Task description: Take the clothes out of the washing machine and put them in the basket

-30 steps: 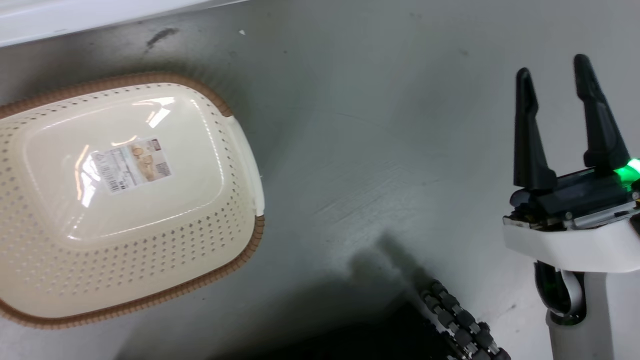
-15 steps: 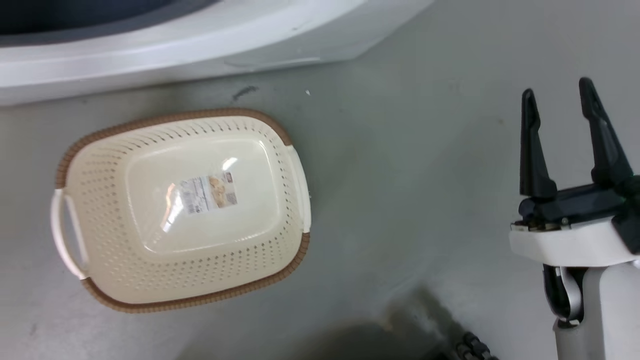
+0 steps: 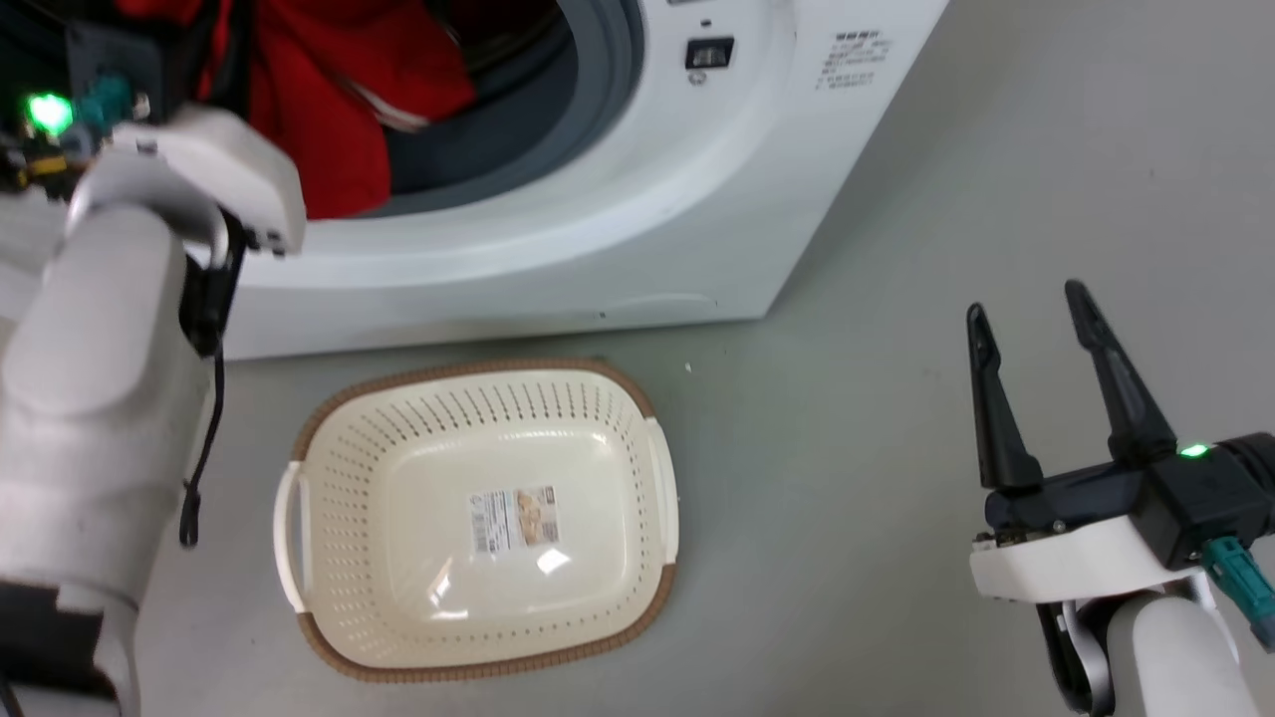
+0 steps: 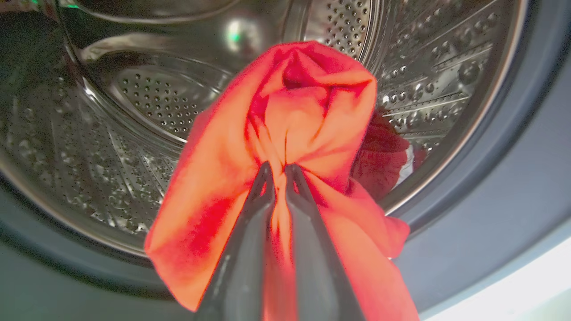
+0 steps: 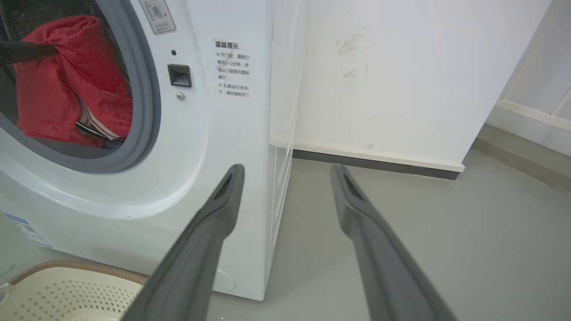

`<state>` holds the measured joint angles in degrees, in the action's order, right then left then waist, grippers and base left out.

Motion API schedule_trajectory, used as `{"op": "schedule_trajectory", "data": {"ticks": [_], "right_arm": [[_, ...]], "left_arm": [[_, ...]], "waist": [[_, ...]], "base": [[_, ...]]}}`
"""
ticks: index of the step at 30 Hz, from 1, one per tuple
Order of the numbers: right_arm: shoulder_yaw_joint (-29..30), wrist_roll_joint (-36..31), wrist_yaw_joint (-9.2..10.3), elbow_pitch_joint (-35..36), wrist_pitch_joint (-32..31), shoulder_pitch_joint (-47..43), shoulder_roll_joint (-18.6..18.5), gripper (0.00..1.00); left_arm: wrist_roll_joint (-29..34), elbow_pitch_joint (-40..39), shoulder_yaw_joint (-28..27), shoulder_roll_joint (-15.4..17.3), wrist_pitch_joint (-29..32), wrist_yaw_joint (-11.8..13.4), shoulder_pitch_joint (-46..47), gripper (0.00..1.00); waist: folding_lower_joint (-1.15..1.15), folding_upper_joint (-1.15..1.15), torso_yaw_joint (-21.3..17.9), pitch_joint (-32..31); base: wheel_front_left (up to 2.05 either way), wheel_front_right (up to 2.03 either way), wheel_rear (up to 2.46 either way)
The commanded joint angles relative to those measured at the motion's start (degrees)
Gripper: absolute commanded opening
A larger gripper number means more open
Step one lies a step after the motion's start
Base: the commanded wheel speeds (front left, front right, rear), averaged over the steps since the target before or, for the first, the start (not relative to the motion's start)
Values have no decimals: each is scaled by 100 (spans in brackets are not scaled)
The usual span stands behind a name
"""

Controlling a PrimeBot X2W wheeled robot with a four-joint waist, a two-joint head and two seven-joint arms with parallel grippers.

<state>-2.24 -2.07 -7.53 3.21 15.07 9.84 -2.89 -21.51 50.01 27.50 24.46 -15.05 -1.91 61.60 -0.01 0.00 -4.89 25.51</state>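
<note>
The washing machine (image 3: 618,219) stands with its porthole uncovered, and the red clothes (image 3: 329,110) bulge at its grey rim. Inside the steel drum (image 4: 134,93), my left gripper (image 4: 279,168) is shut on a bunched fold of the red clothes (image 4: 308,107), which hangs lifted over the drum's lip. From the right wrist, the same red clothes (image 5: 67,84) show a white stripe low down. The basket (image 3: 349,518) sits on the floor in front of the machine, its sticker showing on the bottom. Off to the right over the floor, my right gripper (image 3: 1024,299) is open and holds nothing.
Grey floor (image 3: 847,448) spreads right of the basket. A white wall (image 5: 379,89) with a dark skirting runs beside the machine's right side. My pale left forearm (image 3: 90,398), with a black cable hanging off it, rises at the left beside the basket.
The head camera has tilted up: the machine's porthole, the red clothes and my left arm have come into the picture, and the basket sits lower. The right gripper stays open.
</note>
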Motion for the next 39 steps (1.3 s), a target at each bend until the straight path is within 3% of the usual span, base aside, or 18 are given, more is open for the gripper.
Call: {"op": "schedule_trajectory", "data": {"ticks": [1, 12, 20, 27, 32, 39], "right_arm": [[-6, -13, 8, -48, 16, -119, 4, 100], [-16, 4, 8, -220, 15, -569, 5, 100], [-5, 42, 8, -215, 15, -710, 5, 100], [-36, 41, 8, -160, 15, -476, 5, 100], [14, 19, 8, -59, 16, -225, 4, 100], [53, -28, 8, 67, 16, 25, 6, 100]], "left_arm": [[7, -297, -120, 53, -15, 46, -321, 0], [320, -2642, -656, 80, -16, 253, -2657, 0], [328, -3382, -524, 8, -2, 328, -3766, 0], [210, -3011, -359, -22, 120, 240, -4152, 0], [315, -1800, -74, -183, 81, -53, -3784, 0], [467, -593, 135, -491, 14, -185, -3186, 0]], "waist": [[1, 0, 190, -563], [1, 0, 382, -1464], [1, 0, 437, -1586], [1, 0, 270, -1209], [1, 0, 32, -499], [1, 0, -268, 293]], "base": [[0, 0, 0], [0, 0, 0], [0, 0, 0], [0, 0, 0], [0, 0, 0], [0, 0, 0]]}}
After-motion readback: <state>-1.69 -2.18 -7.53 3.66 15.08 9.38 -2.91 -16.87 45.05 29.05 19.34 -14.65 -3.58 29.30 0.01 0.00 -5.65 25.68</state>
